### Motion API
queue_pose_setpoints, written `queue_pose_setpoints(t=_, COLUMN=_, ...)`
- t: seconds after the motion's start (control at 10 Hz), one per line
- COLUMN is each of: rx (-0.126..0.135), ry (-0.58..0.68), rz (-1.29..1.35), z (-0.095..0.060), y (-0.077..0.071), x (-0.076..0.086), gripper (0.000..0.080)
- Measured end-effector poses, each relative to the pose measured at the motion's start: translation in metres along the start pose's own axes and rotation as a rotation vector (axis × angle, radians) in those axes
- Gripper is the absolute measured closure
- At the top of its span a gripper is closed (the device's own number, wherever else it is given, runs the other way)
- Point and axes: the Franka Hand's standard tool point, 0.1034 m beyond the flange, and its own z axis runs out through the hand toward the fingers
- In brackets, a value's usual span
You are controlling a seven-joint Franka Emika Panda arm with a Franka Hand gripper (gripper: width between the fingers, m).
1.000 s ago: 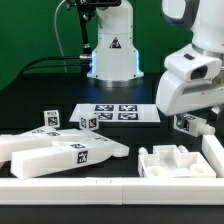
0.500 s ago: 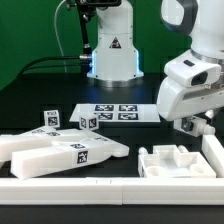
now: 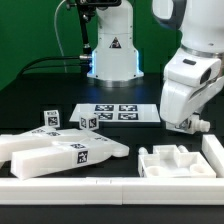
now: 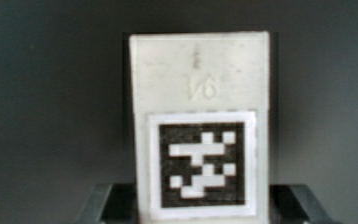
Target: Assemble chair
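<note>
— What are the fingers [image 4: 108, 205] doing?
— They are narrowed onto a small block [image 4: 194, 85] of the chair. One finger lies against each of its sides, and the wrist view shows no gap.
— Where is that on the tabletop [image 3: 30, 100]?
— Near its edge on the exterior view's right, just beyond the slotted panel [image 3: 172, 160]. I cannot tell whether the block rests on the surface.
— Anything to read on it?
— It has a black-and-white square tag [image 4: 202, 160] at the finger end. Above the tag are faint marks, too blurred to read.
— The other parts?
— Long tapered legs [image 3: 60, 152], tagged, lie by the near edge toward the exterior view's left. A loose block [image 3: 52, 118] and a second loose block [image 3: 87, 122] stand beyond them, beside the marker board [image 3: 125, 112].
— Any labels?
— There is a black warning triangle [image 3: 115, 43] on the robot base [image 3: 112, 65] at the far edge, but no words I can read.
</note>
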Motion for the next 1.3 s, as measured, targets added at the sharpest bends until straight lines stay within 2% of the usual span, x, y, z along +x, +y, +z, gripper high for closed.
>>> queue_pose_setpoints(t=0.4, rx=-0.003, ry=-0.002, rz=-0.308, z=-0.001, y=0.002, x=0.000, gripper=0.0515)
queue_pose_setpoints(t=0.7, rx=0.000, ry=0.014, rz=-0.783, z=0.005, y=-0.006, x=-0.012, gripper=0.0515)
queue_pose_setpoints(t=1.2, rx=-0.020, ry=0.003, rz=-1.072, z=0.005, y=0.001, x=-0.017, gripper=0.0515)
queue_pose_setpoints(t=1.3, rx=-0.021, ry=0.001, rz=-1.329, z=0.005, y=0.008, x=-0.023, gripper=0.0515)
